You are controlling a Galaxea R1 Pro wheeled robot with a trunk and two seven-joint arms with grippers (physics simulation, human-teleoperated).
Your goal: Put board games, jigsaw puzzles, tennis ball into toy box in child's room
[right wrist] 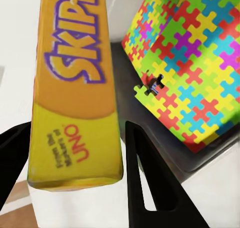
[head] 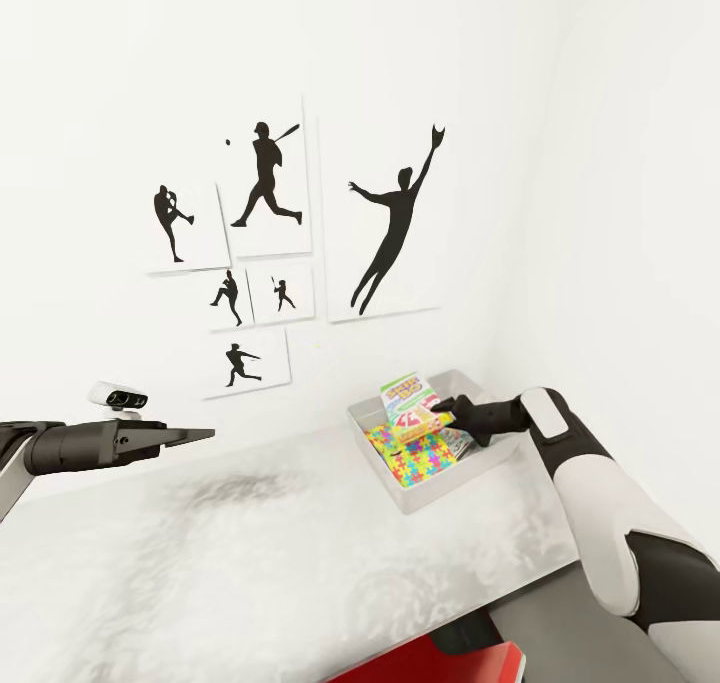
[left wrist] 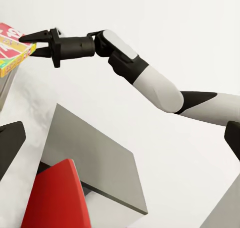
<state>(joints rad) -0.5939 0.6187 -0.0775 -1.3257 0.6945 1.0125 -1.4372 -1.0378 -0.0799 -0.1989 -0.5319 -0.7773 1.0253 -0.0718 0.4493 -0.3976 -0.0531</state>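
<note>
The toy box, a pale grey tray, sits at the table's far right by the wall. Inside lies a jigsaw puzzle with a bright interlocking pattern. The yellow "Skip-Bo" board game stands tilted on edge over the tray. My right gripper is shut on its end, one finger on each side. My left gripper hovers above the table's left part, open, holding nothing. Both of its fingers are in the left wrist view.
Black baseball-player posters hang on the white wall behind the table. A red chair stands at the table's near edge, beside the lower dark grey side unit. A small white camera device sits on my left arm.
</note>
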